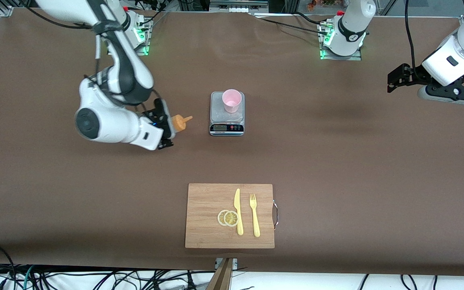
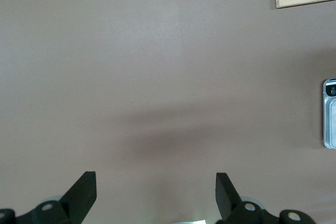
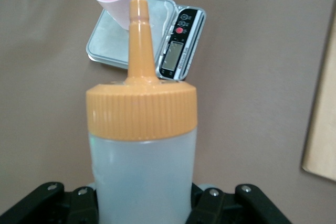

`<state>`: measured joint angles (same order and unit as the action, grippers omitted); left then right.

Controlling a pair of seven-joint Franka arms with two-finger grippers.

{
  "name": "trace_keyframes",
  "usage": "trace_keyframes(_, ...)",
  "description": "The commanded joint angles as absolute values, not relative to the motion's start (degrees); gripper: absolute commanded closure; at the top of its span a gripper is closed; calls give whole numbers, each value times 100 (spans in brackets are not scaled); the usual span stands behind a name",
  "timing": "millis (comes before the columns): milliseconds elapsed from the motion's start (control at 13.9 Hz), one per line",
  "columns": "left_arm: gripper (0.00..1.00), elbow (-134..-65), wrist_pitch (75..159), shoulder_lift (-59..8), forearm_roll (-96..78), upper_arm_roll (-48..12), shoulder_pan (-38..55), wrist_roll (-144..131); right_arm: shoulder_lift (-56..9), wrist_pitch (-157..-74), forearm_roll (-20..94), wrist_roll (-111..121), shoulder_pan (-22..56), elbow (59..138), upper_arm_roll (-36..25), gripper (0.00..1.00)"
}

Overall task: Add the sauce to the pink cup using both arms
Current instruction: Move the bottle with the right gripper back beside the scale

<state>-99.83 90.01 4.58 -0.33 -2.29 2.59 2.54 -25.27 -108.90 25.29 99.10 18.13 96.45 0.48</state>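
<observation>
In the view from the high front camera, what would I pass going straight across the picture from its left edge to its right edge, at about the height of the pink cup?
Right end effector → sauce bottle it holds → scale with the pink cup on it → bare table → left end effector, open, waiting.

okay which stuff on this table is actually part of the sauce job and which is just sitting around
Part of the job:
sauce bottle, held by the right gripper, nozzle aimed toward the cup
pink cup, standing on the scale
left gripper, open, waiting over bare table at the left arm's end

Just lying about:
cutting board, nearer the front camera than the scale
knife, fork and lemon slices, on the board
</observation>
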Motion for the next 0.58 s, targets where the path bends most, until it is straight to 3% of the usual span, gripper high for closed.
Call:
trace_keyframes(0, 0, -9791, 8886, 360, -167, -229, 229, 317, -2662, -10907, 3336, 10912, 1250, 9721, 141, 100)
trace_keyframes(216, 0, -9791, 8886, 360, -167, -246, 229, 316, -3014, -10759, 4190, 12143, 608, 9729, 141, 100)
trace_keyframes(504, 0, -9791, 8886, 360, -167, -246, 229, 316, -3401, -9882, 4842, 13199, -297, 9729, 141, 100)
